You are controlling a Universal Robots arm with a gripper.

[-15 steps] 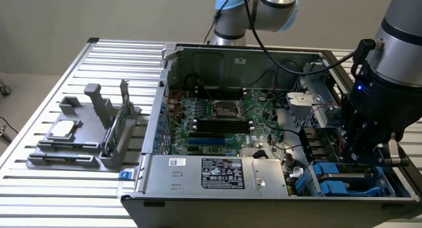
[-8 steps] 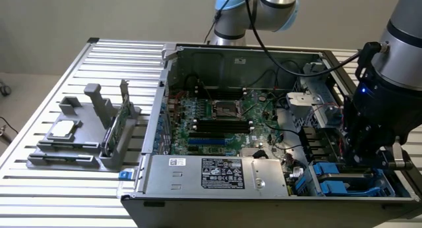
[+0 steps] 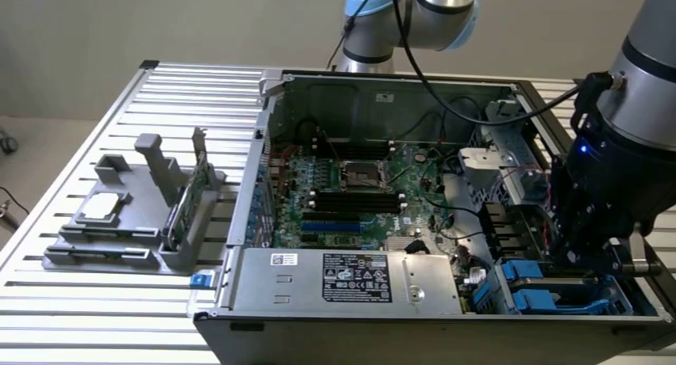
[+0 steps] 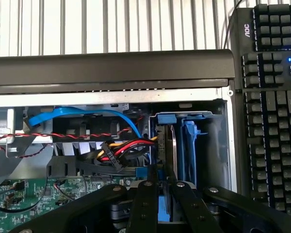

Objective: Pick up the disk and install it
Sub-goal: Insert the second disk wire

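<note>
Where the ribbed white slatted metal table [image 3: 127, 309] spreads under everything, set against a plain beige wall at the back of the exterior view. Resting on it, an open black desktop computer case [image 3: 423, 333] lying on its side, its green motherboard [image 3: 359, 195] exposed with an empty silver processor socket near the middle. Along the near edge of the case, a silver-grey boxed power supply [image 3: 343, 279] with a black-and-white label. To the exterior view's left of the case, a grey plastic fixture stand [image 3: 138, 214] carrying a small flat square silver chip [image 3: 103, 207] and a thin card standing on edge. Beyond the case in the wrist view, a black keyboard [image 4: 274, 97] lying on the slats. Low in the drive-bay corner at the exterior view's right, the black robot gripper [image 3: 594, 258], reaching down among blue plastic carriers. Between its fingers [image 4: 144, 204], closed narrow around it, the disk [image 4: 170, 150]: a silver-grey metal drive seen edge-on inside a bright blue plastic carrier, sitting upright in the bay slot beside a second blue carrier [image 4: 190, 145]. Crowding just beside the slot, a bundle of red, yellow and black power wires [image 4: 121, 148], a flat blue data cable [image 4: 82, 114] and a twisted red-and-black pair [image 4: 48, 137].
</note>
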